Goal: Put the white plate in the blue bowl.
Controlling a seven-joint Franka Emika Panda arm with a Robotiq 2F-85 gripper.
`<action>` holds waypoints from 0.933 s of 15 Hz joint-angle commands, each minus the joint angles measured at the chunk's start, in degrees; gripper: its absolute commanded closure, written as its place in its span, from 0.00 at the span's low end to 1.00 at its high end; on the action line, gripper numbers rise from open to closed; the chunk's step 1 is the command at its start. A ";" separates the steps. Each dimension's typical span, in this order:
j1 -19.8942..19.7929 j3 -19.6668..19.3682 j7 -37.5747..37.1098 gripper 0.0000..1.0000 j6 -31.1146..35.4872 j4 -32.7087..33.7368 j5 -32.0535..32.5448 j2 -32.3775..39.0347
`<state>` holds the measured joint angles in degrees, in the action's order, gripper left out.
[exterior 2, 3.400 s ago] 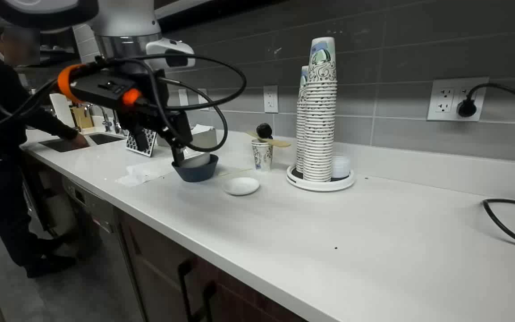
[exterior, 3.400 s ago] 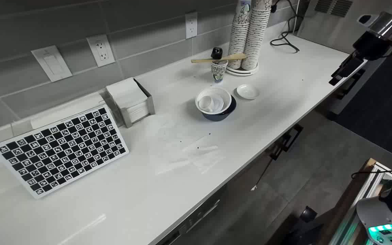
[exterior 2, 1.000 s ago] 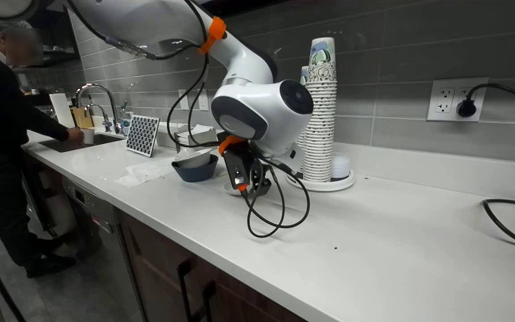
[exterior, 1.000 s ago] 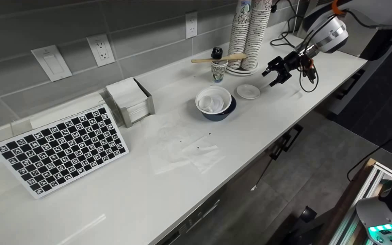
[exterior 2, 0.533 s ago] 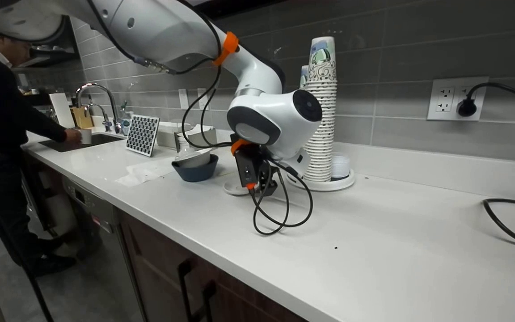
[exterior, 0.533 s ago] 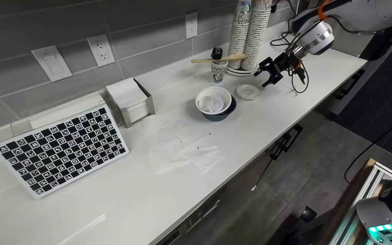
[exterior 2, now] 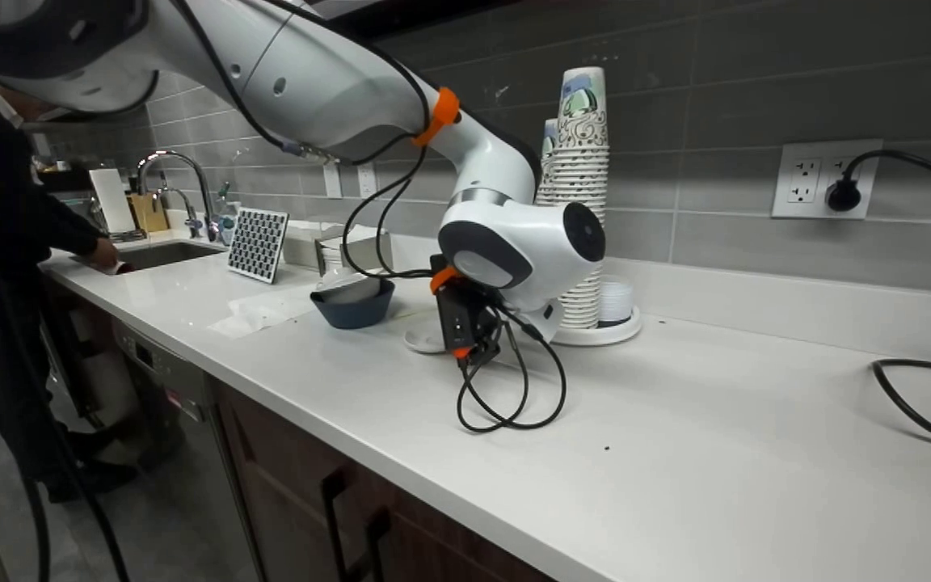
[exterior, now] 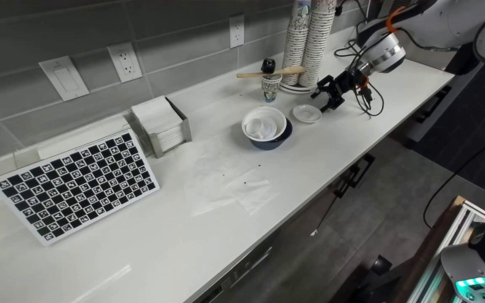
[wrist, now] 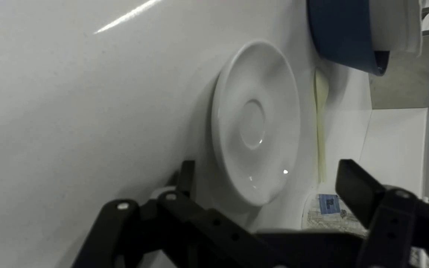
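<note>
The white plate [exterior: 307, 113] lies flat on the counter; it shows in the wrist view [wrist: 255, 123] and partly behind my gripper in an exterior view [exterior 2: 423, 340]. The blue bowl [exterior: 270, 144] stands beside it and holds a white bowl [exterior: 249, 131] with a white cup and small dish inside; the blue bowl also shows in the wrist view [wrist: 343, 33]. My gripper [exterior: 318, 103] is open and empty, low over the counter at the plate's edge. In the wrist view its fingers [wrist: 267, 163] stand apart on either side of the plate's near end, not touching it.
Tall paper cup stacks [exterior: 297, 50] stand on a tray near the gripper. A paper cup [exterior: 270, 90] bears a wooden utensil [exterior: 282, 72]. A napkin holder [exterior: 164, 126] and a checkered board [exterior: 78, 185] stand along the wall. A person is at the sink [exterior 2: 166, 255].
My gripper has come in from the far right of the counter, lower and closer to the plate, staying open over the last second. The plate and bowls have not moved.
</note>
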<state>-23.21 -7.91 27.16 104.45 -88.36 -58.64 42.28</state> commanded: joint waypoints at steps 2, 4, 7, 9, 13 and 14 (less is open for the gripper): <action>-1.26 1.04 -2.14 0.33 -2.18 5.30 -0.15 4.06; -0.84 1.05 -2.37 0.43 -1.14 5.58 0.02 4.48; -0.13 0.89 -2.50 0.40 0.05 5.88 0.71 4.88; 0.36 0.57 -2.74 0.65 0.92 5.94 1.39 4.98; 0.65 0.53 -2.96 0.89 3.03 5.95 2.19 5.24; 0.75 0.48 -3.08 0.95 3.68 5.70 2.37 5.15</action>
<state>-22.97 -7.50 25.87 106.15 -84.54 -57.77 45.79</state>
